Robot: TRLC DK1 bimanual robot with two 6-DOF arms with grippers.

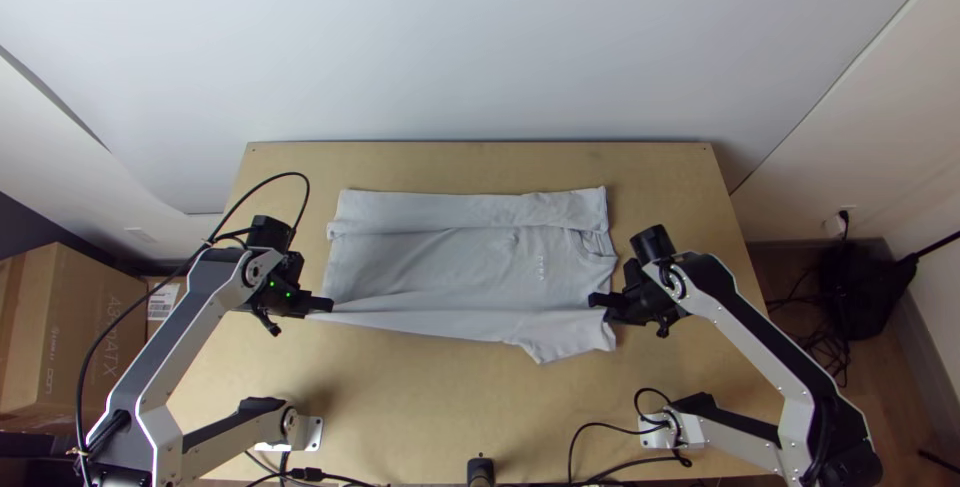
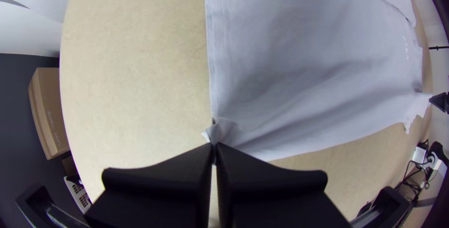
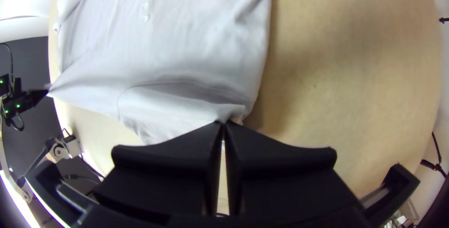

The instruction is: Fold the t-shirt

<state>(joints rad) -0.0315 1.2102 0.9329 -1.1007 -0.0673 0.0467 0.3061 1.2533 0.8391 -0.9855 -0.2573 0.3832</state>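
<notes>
Clock read in top view, 12 at far edge. T-shirt point(image 1: 440, 272) mid-surface point(image 1: 420, 402), spread, with long strip folded over along 12 o'clock side; neckline point(image 1: 597, 243) toward 3, sleeve point(image 1: 565, 335) poking out at 5. Left gripper point(image 1: 327, 304) at shirt's 8 o'clock, jaws closed on hem corner. Right gripper point(image 1: 598, 301) at 4, jaws pinching fabric near sleeve. Near edge stretched between both. Cardboard box point(image 1: 85, 332) beyond surface, toward 9.
</notes>
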